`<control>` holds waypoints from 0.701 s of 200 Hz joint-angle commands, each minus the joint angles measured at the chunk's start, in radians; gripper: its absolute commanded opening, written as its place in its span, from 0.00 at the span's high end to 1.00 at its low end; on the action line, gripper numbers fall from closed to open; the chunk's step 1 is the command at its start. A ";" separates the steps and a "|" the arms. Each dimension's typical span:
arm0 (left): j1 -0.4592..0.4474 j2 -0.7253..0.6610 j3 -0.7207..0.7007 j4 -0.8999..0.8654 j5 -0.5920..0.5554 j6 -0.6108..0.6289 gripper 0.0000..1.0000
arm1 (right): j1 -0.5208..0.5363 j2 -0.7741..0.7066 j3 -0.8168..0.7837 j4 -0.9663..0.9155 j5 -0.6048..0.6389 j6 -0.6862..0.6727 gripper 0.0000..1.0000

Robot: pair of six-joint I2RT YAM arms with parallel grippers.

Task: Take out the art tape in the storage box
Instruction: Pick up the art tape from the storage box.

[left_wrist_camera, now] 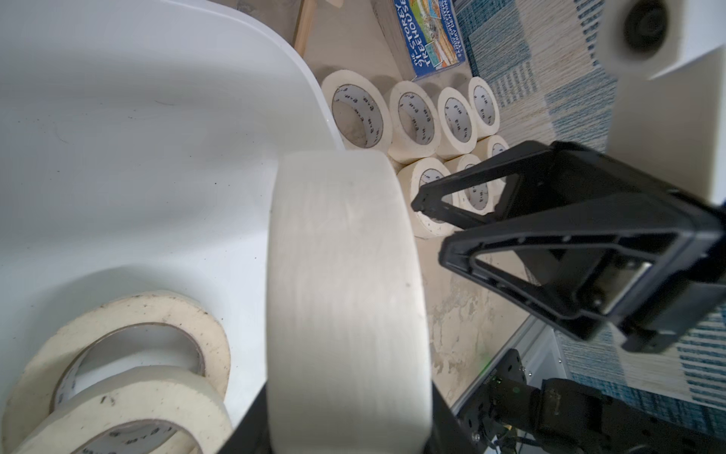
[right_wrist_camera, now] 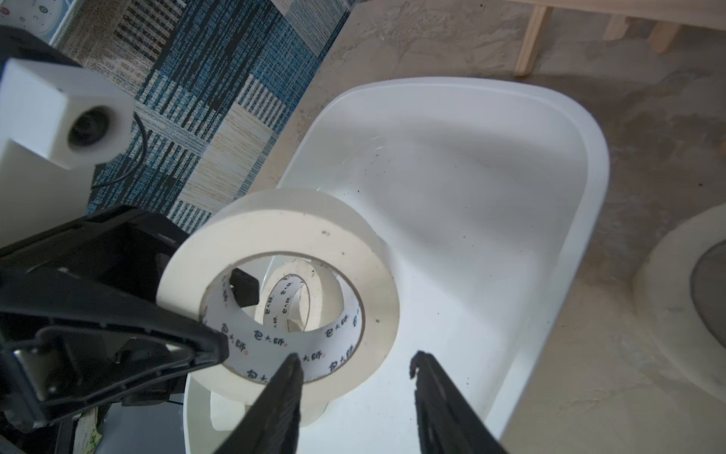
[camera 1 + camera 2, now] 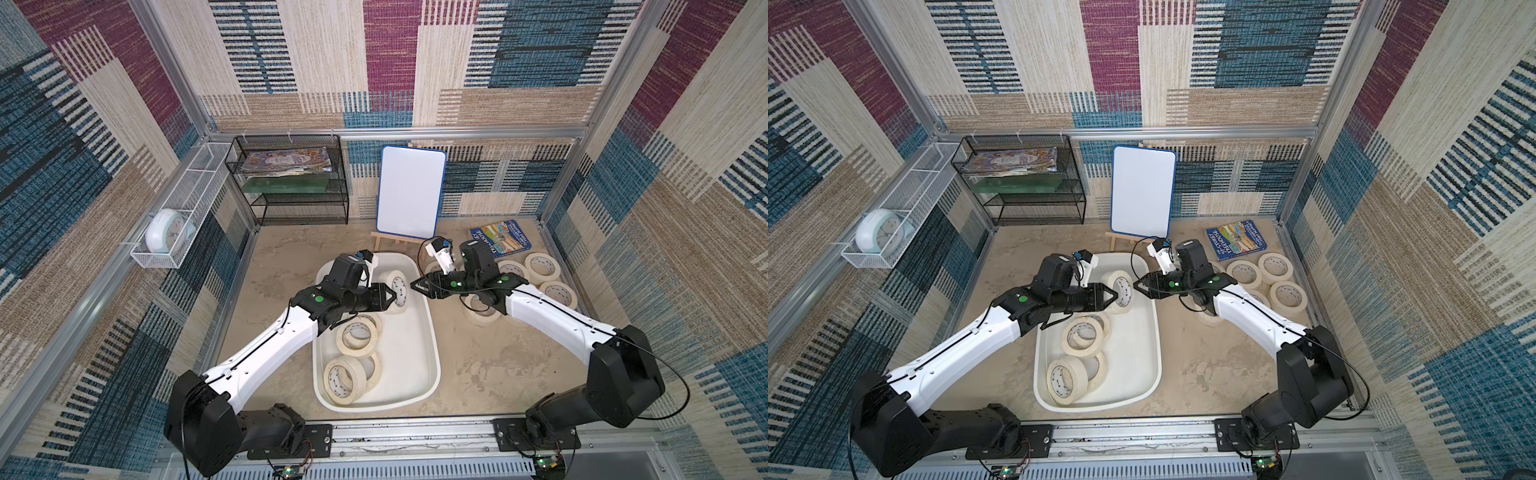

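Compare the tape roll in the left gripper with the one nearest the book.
The held tape roll stands on edge over the storage box; the loose roll by the book lies flat on the table. The left gripper clamps the former, not the latter. Both are cream.

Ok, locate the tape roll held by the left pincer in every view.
In a top view: held roll on edge at the storage box's far end.
In a top view: same spot.
Left wrist: close up, edge-on.
Right wrist: over the storage box, core facing the camera.
Shared landmark: the white storage box.
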 commanded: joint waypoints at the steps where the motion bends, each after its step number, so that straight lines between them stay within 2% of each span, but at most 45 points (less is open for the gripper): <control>1: 0.006 -0.007 -0.004 0.108 0.066 -0.024 1.00 | 0.009 0.021 0.009 0.050 -0.017 0.012 0.48; 42: 0.008 -0.010 -0.013 0.139 0.090 -0.036 1.00 | 0.017 0.071 0.036 0.065 -0.026 0.020 0.47; 71: 0.008 -0.003 -0.018 0.155 0.105 -0.041 1.00 | 0.021 0.089 0.051 0.072 -0.028 0.022 0.66; 85: 0.008 -0.002 -0.018 0.155 0.106 -0.039 1.00 | 0.022 0.090 0.053 0.071 -0.022 0.025 0.88; 98: 0.008 0.001 -0.015 0.152 0.104 -0.034 1.00 | 0.021 0.091 0.056 0.067 -0.017 0.024 1.00; 131: 0.008 0.004 -0.018 0.150 0.102 -0.024 1.00 | 0.020 0.091 0.072 0.041 -0.002 0.009 1.00; 140: 0.008 0.005 -0.011 0.133 0.097 -0.009 0.86 | 0.021 0.088 0.081 0.027 0.011 0.000 1.00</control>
